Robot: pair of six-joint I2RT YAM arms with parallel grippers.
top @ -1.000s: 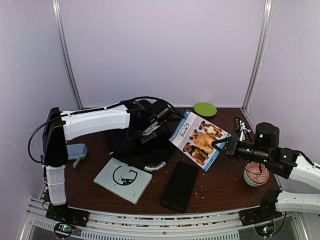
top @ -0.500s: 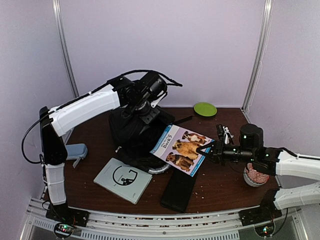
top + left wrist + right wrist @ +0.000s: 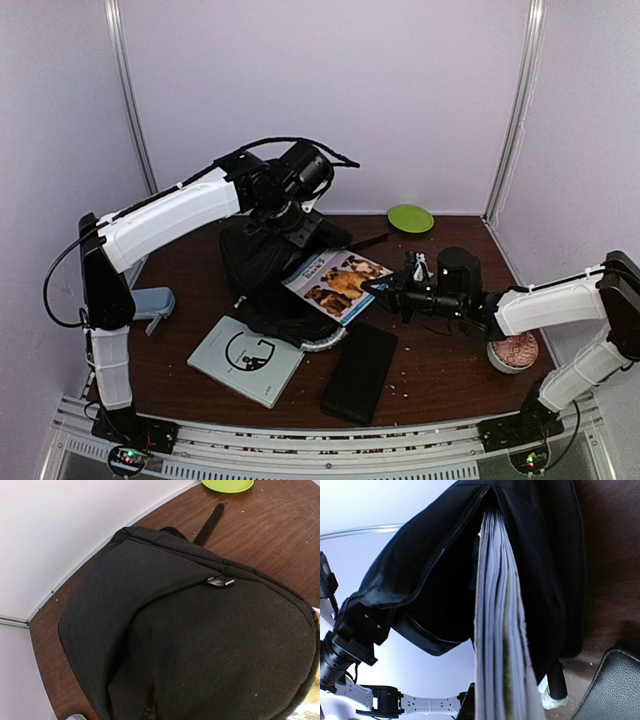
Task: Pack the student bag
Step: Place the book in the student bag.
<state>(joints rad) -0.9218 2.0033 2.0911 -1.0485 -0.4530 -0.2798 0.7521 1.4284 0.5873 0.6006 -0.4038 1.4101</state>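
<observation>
While the left tool (image 3: 284, 220), clamped shut on the student bag (image 3: 250, 262) at the table's (image 3: 440, 370) far middle, is holding its mouth open, the right tool (image 3: 382, 290), pinched shut on the dog book (image 3: 335, 282), is lining it up inside the zipper (image 3: 451, 540), so I'm advising a straight, edge-first push left, no twisting.

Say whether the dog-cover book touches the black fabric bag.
Touching. Right wrist view: the thin dog-cover book sits in the large black fabric bag at its open zipper, fabric pressing its pages.
</observation>
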